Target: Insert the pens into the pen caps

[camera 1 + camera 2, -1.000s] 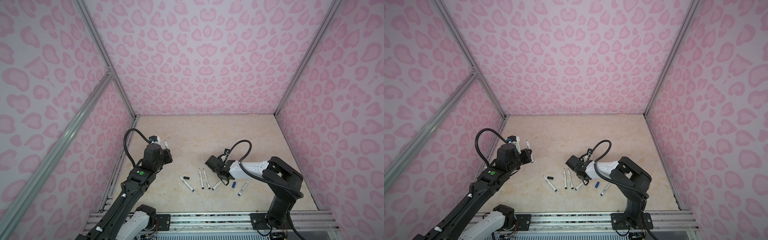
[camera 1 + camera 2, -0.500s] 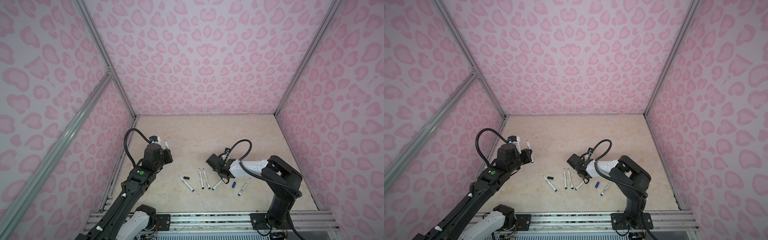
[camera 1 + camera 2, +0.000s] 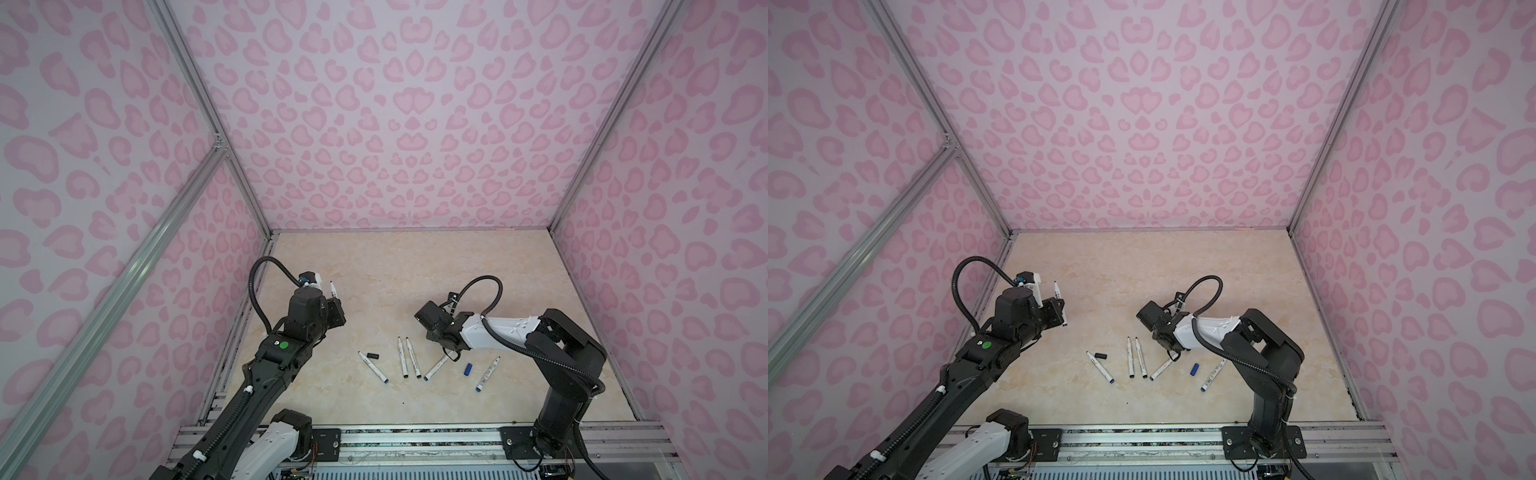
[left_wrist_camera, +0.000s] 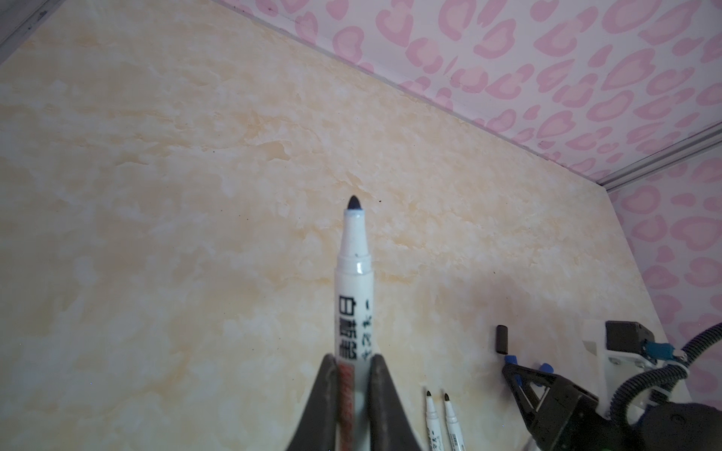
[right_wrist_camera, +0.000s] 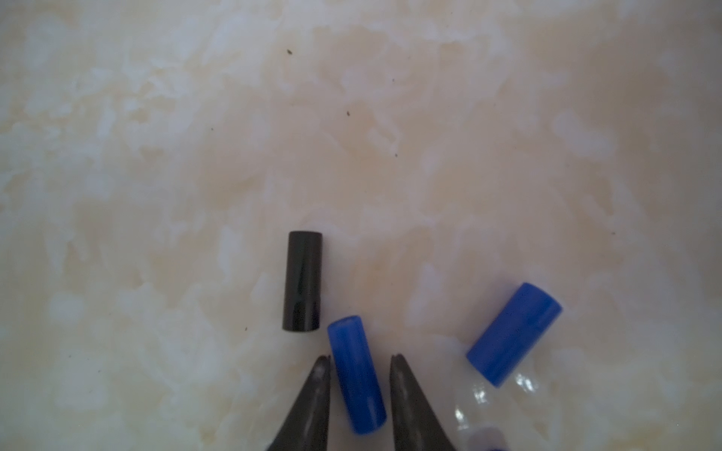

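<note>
**Both top views.** Pinched tight in the left gripper (image 3: pixel 335 308) (image 3: pixel 1059 309): the held pen (image 3: pixel 333 292) (image 3: pixel 1056 291), nearly upright, dark tip up, raised clear of the table (image 3: pixel 395 266) (image 3: pixel 1142 266) at about 9 o'clock on it. Right gripper (image 3: pixel 452 354) (image 3: pixel 1174 353) pointed down just off the table's middle toward 5 o'clock, fingertips low at the surface, their spread hidden here by the wrist.

Lying flat, from 8 round to 4 o'clock of that gripper:
- leftmost pen (image 3: pixel 373 367) (image 3: pixel 1099 366)
- pair of pens (image 3: pixel 402 357) (image 3: pixel 1130 357), side by side
- slanted pen (image 3: pixel 435 368) (image 3: pixel 1162 369), its upper end under the gripper
- rightmost pen (image 3: pixel 488 374) (image 3: pixel 1213 375)

Loose black cap (image 3: pixel 372 356) (image 3: pixel 1100 356) just beside the leftmost pen, at 12 o'clock of its middle. Outlying blue cap (image 3: pixel 468 369) (image 3: pixel 1194 369) at 4 o'clock of the right gripper, between the slanted and rightmost pens.

**Left wrist.** Fingers (image 4: pixel 327 386) pressed on the held pen's printed barrel, its dark tip well beyond them. Second black cap (image 4: pixel 502 339) on the table just off the right gripper's tips.

**Right wrist.** Jaws parted, one finger (image 5: pixel 404 390) on either side of the straddled blue cap (image 5: pixel 356 382), which lies flat on the table. Sliver of table visible between cap and that finger, no squeeze to be seen. Second black cap just past the fingertips, beside the cap's end, narrowly apart. Neighbouring blue cap (image 5: pixel 513 334) farther off, tilted.
</note>
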### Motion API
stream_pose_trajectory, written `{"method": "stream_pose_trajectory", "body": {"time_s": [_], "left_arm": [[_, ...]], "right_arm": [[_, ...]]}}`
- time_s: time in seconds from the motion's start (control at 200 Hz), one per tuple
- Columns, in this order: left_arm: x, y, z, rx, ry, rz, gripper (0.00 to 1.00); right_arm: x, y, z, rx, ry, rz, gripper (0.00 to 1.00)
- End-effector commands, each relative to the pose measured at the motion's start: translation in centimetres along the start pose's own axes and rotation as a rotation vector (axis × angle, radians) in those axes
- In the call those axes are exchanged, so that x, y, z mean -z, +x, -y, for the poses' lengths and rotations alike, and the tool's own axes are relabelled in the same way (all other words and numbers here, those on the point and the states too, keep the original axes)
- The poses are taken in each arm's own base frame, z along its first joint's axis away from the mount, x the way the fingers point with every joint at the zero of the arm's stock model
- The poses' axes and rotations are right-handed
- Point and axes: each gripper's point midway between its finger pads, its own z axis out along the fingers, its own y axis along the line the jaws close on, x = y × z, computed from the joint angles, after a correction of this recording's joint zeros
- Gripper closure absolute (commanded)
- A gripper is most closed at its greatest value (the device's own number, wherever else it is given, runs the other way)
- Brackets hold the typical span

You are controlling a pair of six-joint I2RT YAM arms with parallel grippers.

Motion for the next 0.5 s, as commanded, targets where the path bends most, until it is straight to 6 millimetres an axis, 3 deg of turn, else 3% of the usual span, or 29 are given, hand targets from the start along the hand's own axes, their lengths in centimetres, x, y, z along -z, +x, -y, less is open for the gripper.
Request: {"method": "stream_pose_trajectory", "body": {"time_s": [0.0,0.3,0.5], "left_arm": [[0.1,-0.5,0.4,0.001,0.013,0.013,0.96],[0.3,-0.5,0.4,0.002,0.018,0.016,0.96],[0.2,-0.5,0.4,0.001,0.017,0.014,0.96]], "right_arm": [[0.5,0.9,0.8,0.099,0.036,-0.065,0.71],[-0.7,0.7,2.6,0.129,0.047,-0.152,0.73],[-1.4,1.1,1.5,0.158,0.014,-0.184,0.71]]}}
